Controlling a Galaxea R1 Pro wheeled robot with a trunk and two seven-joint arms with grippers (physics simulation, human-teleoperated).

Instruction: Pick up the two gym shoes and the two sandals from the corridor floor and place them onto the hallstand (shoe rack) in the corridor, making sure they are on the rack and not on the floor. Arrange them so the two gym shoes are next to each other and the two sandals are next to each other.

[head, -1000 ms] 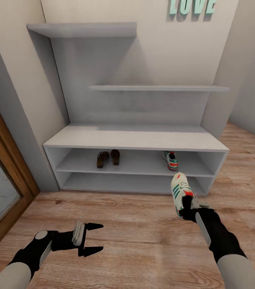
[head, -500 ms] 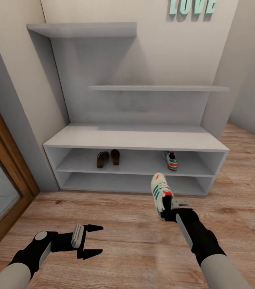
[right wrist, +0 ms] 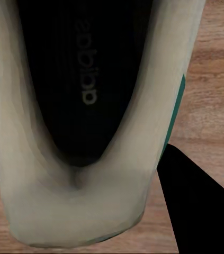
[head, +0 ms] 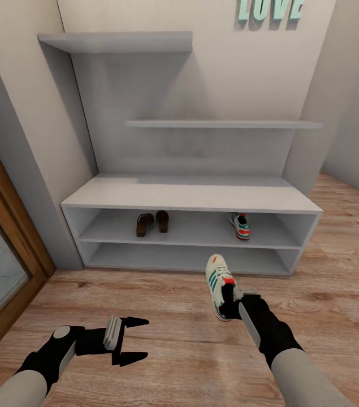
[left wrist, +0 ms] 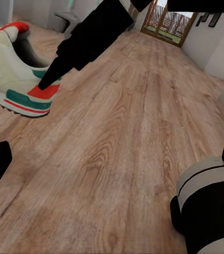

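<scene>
- The right gripper [head: 231, 305] is clamped on the heel of a gym shoe [head: 219, 277], its toe pointing away toward the hallstand [head: 190, 198]; the shoe hangs above the corridor floor [head: 173, 350], in front of the lower shelves.
- From the right wrist, the held shoe's [right wrist: 80, 132] dark insole and cream heel collar sit squarely between the two dark fingers [right wrist: 196, 201].
- The left gripper [head: 129, 340] hovers low over the planks with its jaws spread apart and nothing between them (the held shoe [left wrist: 14, 69] shows beyond one fingertip in its wrist camera).
- The second gym shoe [head: 239, 225] rests on the hallstand's upper open shelf, toward the right end.
- The two sandals [head: 152, 223] stand side by side on that same shelf, left of centre, well apart from the shelved shoe.
- Teal "LOVE" letters [head: 269, 10] hang on the wall above.
</scene>
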